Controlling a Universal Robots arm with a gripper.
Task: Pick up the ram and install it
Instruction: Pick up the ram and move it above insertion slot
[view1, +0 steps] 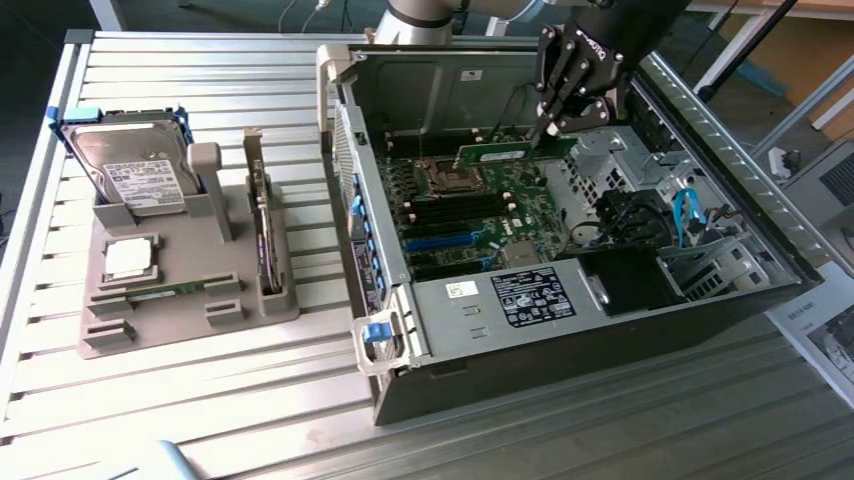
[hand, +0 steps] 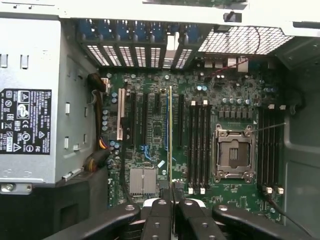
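Jaws are pinching tightly closed on the ram (view1: 515, 154), which is hanging edge-down just beneath them above the motherboard (view1: 494, 215) inside the open case (view1: 534, 370), long axis lying parallel to the memory slots (hand: 198, 145).

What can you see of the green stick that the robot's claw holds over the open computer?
The ram is a long, thin green circuit board. It hangs level and on edge, pinched near one end by the shut gripper. It sits inside the open case, above the motherboard and close to the empty processor socket. It looks clear of the slots, though that is hard to judge.
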